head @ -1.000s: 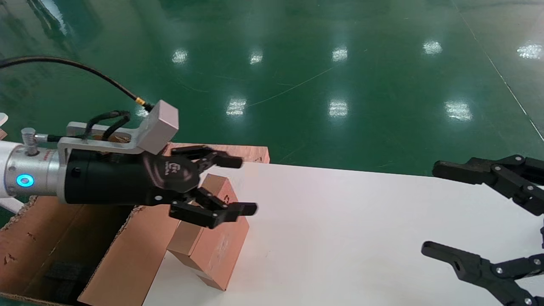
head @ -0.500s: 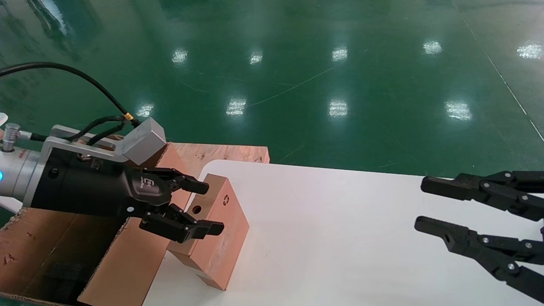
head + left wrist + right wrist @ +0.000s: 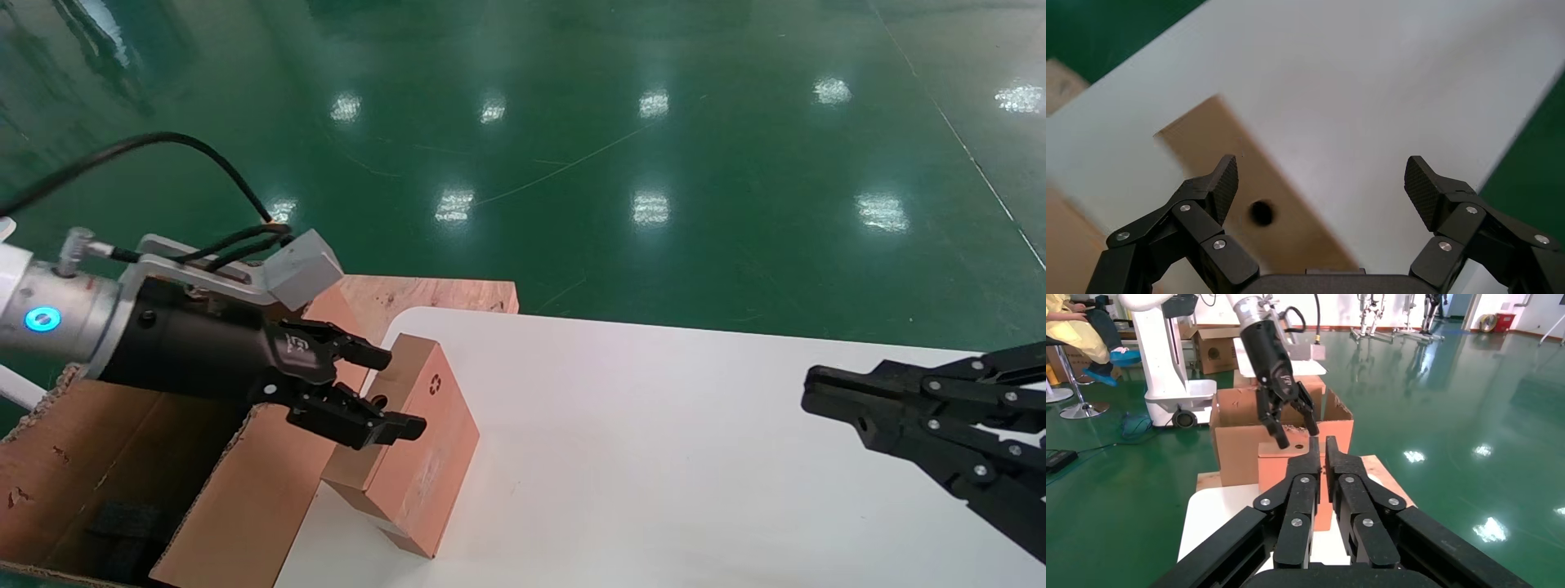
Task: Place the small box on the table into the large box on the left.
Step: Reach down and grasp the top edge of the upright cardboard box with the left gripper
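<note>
Now, small box (image 3: 409,457): flat brown cardboard carton, standing on its narrow side at the surface's left edge, upright beside the large box; a black recycling mark and a round punched hole show on its upper end.
Left end effector (image 3: 372,392): fingers spread, holding nothing, one fingertip on each side of the small box's upper end by the hole. Since half a second ago it has barely shifted there; a second ago it was higher and opened wider.
Large box (image 3: 229,506): tall corrugated brown carton with ragged rim, dark foam inside, just left of the surface.
Surface (image 3: 654,457): smooth white top with a rounded corner.
Right end effector (image 3: 821,390): fingers closed together, empty, over the surface's right side; earlier they stood spread apart.
Wooden board (image 3: 433,292): bare, behind the surface's corner.
</note>
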You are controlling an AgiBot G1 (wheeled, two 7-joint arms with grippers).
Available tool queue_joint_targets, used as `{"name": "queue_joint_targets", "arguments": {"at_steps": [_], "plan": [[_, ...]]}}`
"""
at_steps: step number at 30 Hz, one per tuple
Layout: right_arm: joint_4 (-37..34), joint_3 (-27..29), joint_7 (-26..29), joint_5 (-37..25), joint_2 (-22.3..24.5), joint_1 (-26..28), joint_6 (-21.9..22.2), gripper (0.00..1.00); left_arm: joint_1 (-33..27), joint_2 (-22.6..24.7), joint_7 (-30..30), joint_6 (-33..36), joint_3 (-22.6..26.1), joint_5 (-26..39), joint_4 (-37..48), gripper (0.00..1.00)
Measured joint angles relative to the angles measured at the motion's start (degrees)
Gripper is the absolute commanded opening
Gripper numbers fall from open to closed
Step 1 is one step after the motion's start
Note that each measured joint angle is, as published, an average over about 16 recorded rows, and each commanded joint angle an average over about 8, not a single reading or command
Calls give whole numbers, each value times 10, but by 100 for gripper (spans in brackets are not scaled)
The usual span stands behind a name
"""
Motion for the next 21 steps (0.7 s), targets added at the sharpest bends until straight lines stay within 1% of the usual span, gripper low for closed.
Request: {"name": "queue_joint_targets", "arguments": {"at_steps": [4,9,15,21], "plan": [[0,0,0,0,0,0,0,0,-47,20,-35,5,53,42,0,100],[0,0,0,0,0,0,0,0,-101,40,-71,8,124,68,1,100],[0,0,0,0,0,0,0,0,-154,54,-102,7,202,76,3,100],[0,0,0,0,0,0,0,0,-190,60,-119,1,259,72,4,100]]}}
